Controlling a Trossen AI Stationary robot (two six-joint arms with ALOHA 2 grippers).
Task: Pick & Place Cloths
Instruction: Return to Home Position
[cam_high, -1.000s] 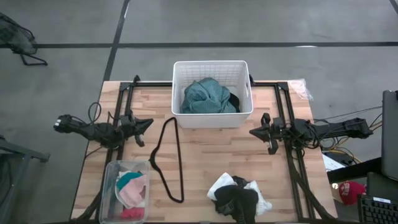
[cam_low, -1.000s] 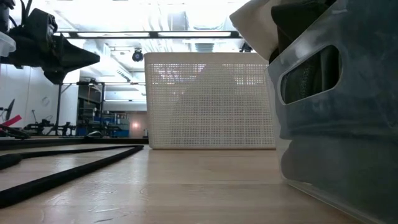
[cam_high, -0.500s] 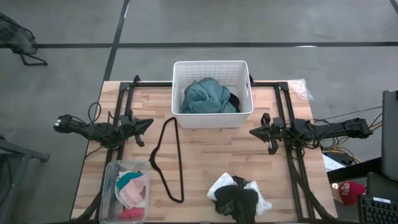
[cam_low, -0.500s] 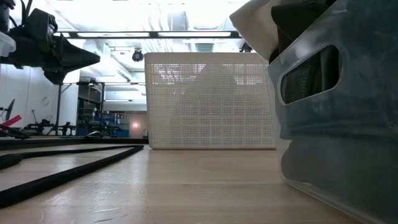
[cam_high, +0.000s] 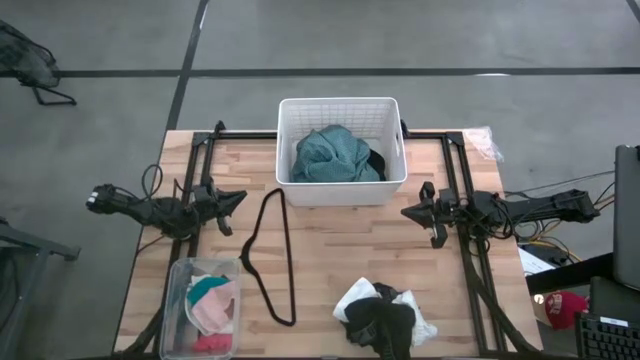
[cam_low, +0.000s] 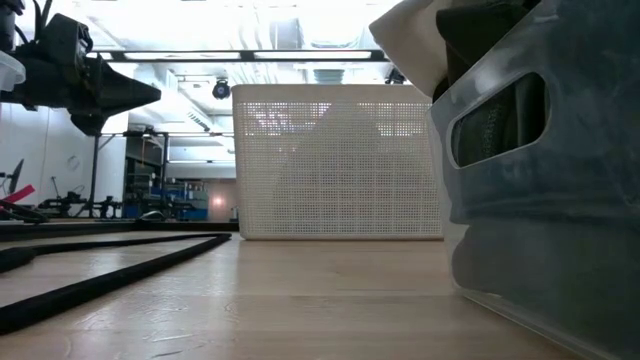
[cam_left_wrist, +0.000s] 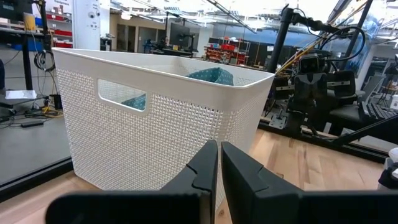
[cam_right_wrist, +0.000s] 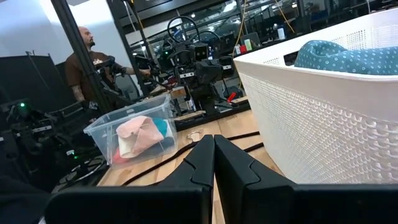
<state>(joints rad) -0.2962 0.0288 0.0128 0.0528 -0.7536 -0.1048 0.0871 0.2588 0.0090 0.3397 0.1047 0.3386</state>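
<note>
A large teal garment (cam_high: 335, 157) with a dark piece beside it lies in the white slotted basket (cam_high: 340, 108) at the table's far middle; its top shows in the left wrist view (cam_left_wrist: 211, 76) and the right wrist view (cam_right_wrist: 348, 57). Black, grey and white cloths (cam_high: 384, 316) fill a clear bin at the near edge. Pink and teal bits (cam_high: 211, 304) sit in a clear tub near left (cam_right_wrist: 140, 135). My left gripper (cam_high: 240, 198) hovers shut left of the basket. My right gripper (cam_high: 406, 212) hovers shut right of it. Neither touches anything.
A thin black clothes hanger (cam_high: 272, 256) lies on the wood between the basket and the near edge. Black frame rails (cam_high: 465, 240) run along both table sides. Bare wood lies in the table's middle. A person (cam_right_wrist: 84, 62) stands beyond the table in the right wrist view.
</note>
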